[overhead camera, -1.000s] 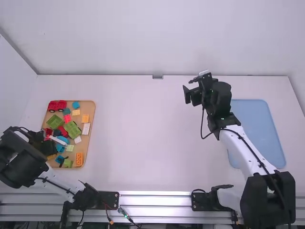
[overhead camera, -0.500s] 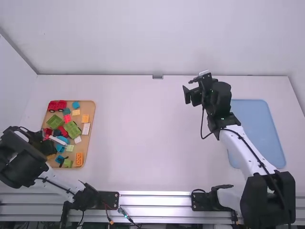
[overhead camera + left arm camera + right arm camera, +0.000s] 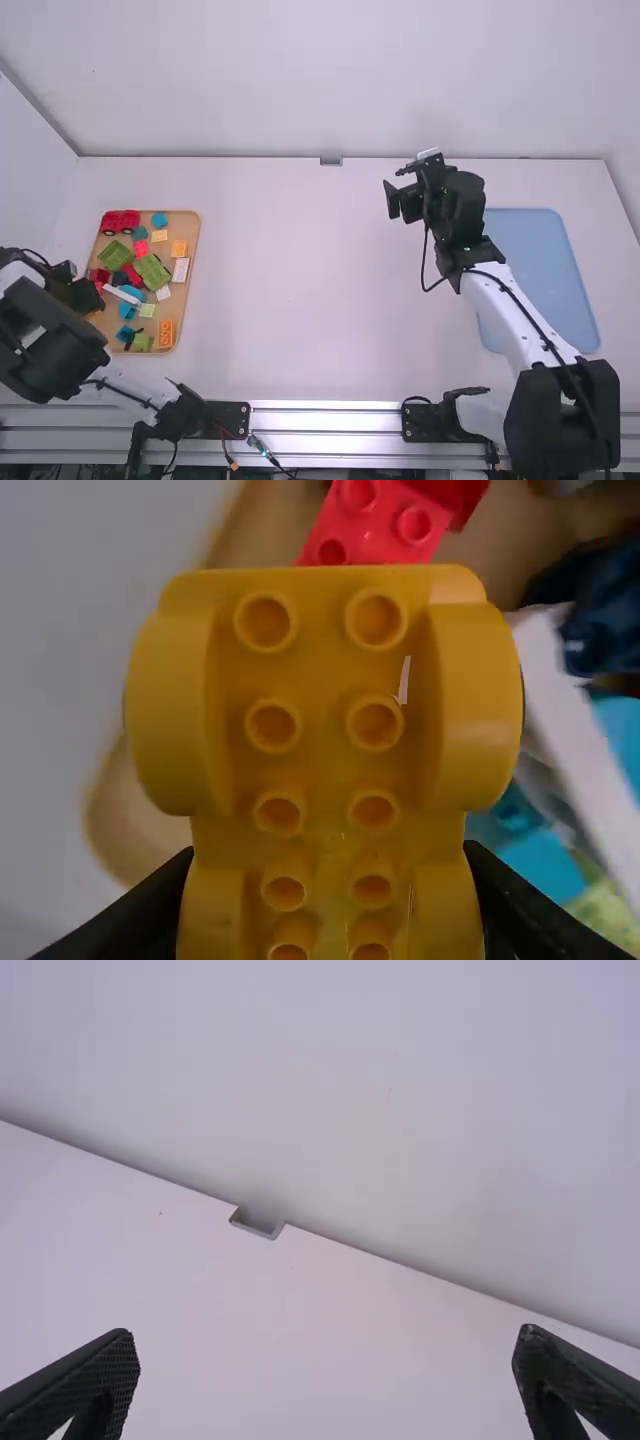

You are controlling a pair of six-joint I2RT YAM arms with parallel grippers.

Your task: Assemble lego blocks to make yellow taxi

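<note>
Over the near left part of the wooden tray (image 3: 189,290) is my left gripper (image 3: 88,294). In the left wrist view, my left gripper (image 3: 330,910) is shut on a yellow block (image 3: 325,730) with rounded sides and two rows of studs, which hides part of the tray behind it. A red block (image 3: 385,525) lies beyond it. My right gripper (image 3: 400,188) is above the far right part of the table, away from the blocks. In the right wrist view, my right gripper (image 3: 325,1380) is open, with nothing between its fingers.
The tray holds a red car (image 3: 121,222), green blocks (image 3: 152,270), an orange block (image 3: 166,333) and several smaller pieces. A light blue mat (image 3: 545,270) lies on the right beside the right arm. Walls (image 3: 330,80) bound the table's far side.
My left gripper has shifted slightly left and lifted at the tray's near left part, uncovering a bit more of the tray. The right arm has kept still.
</note>
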